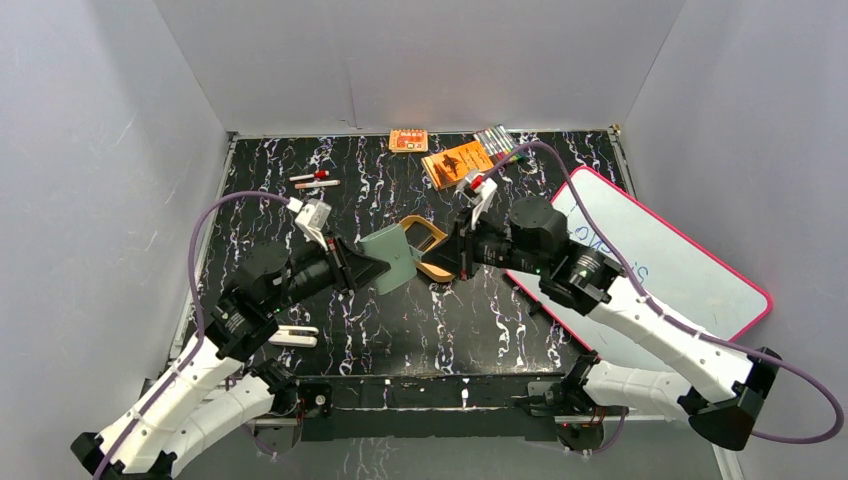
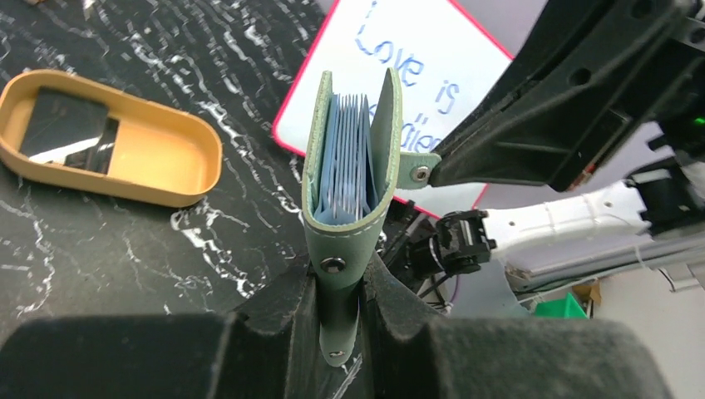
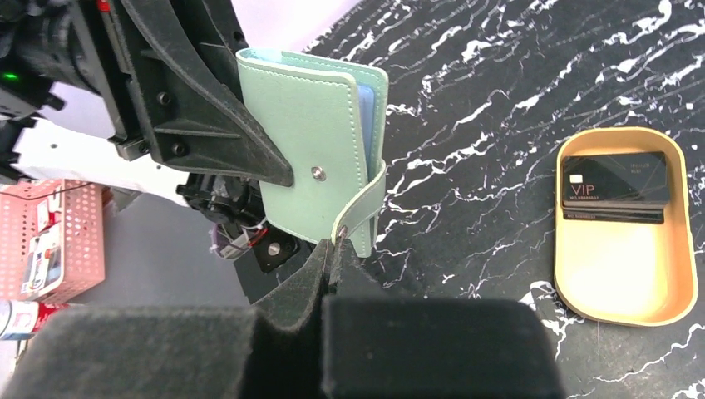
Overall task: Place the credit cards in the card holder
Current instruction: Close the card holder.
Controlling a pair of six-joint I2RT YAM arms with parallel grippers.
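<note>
Card holder [image 2: 349, 166] held mid-air: left claw [image 2: 341, 287] clamped on spine, right claw [image 3: 334, 249] pinching snap tab [image 3: 364, 204]. Hard tug could rip card holder loose onto tray [image 3: 623, 270] of cards [image 3: 615, 179] nearby.

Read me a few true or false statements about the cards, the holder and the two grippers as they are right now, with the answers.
1. The cards lie stacked in the tan tray. True.
2. The holder lies flat on the table. False: the left gripper holds it up off the table, by its spine.
3. The right gripper is shut on the holder's snap tab. True.
4. The whiteboard is blank. False: it has blue handwriting on it.
5. One card is already in the holder. False as far as can be seen: only pale blue pockets show inside it.
</note>
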